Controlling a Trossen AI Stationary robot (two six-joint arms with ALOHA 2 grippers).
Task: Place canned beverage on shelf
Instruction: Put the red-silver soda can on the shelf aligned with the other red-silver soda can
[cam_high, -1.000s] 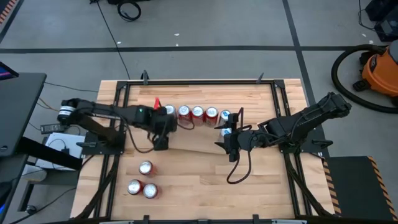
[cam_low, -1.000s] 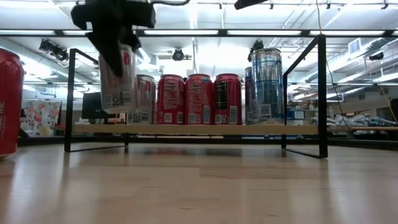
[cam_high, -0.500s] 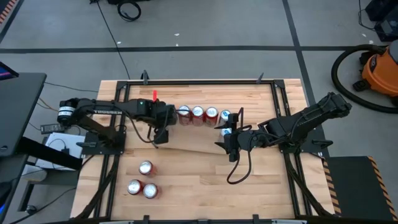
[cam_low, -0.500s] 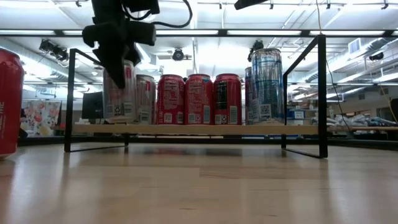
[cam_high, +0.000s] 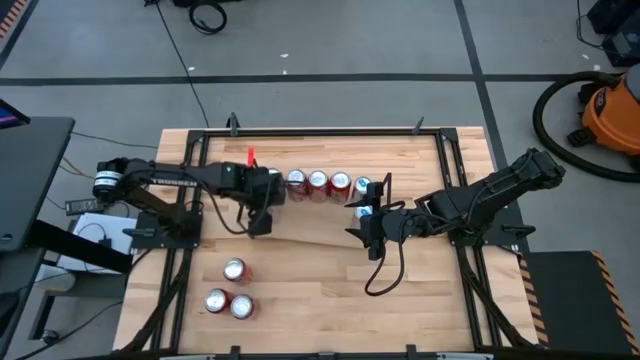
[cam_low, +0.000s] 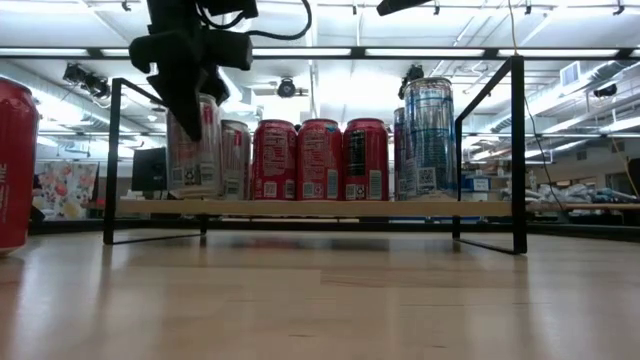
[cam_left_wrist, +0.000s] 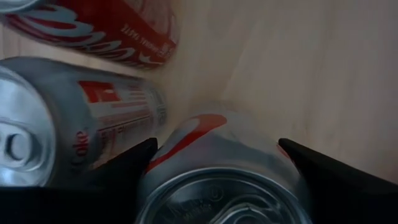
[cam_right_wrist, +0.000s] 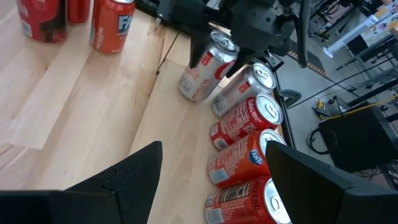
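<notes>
Left claw (cam_low: 190, 75) opening around a silver can (cam_low: 192, 150) at the shelf's (cam_low: 330, 208) open end.

Released from above, the can seems to stand on the board beside another silver can (cam_low: 234, 158), extending the row of red cans (cam_low: 320, 160) and a tall blue can (cam_low: 429, 135). Right claw (cam_high: 372, 228) waits spread apart over the counter (cam_high: 320, 290), where three spare cans (cam_high: 229, 292) remain.

The left arm reaches across from the left side, elbow low, its left tool (cam_high: 262, 192) pointing down with fingers (cam_low: 190, 95) opening around something between them. The right arm stretches in from the right, its right tool (cam_high: 368, 225) high and angled down, fingers (cam_right_wrist: 124, 177) spread apart, holding nothing.
</notes>
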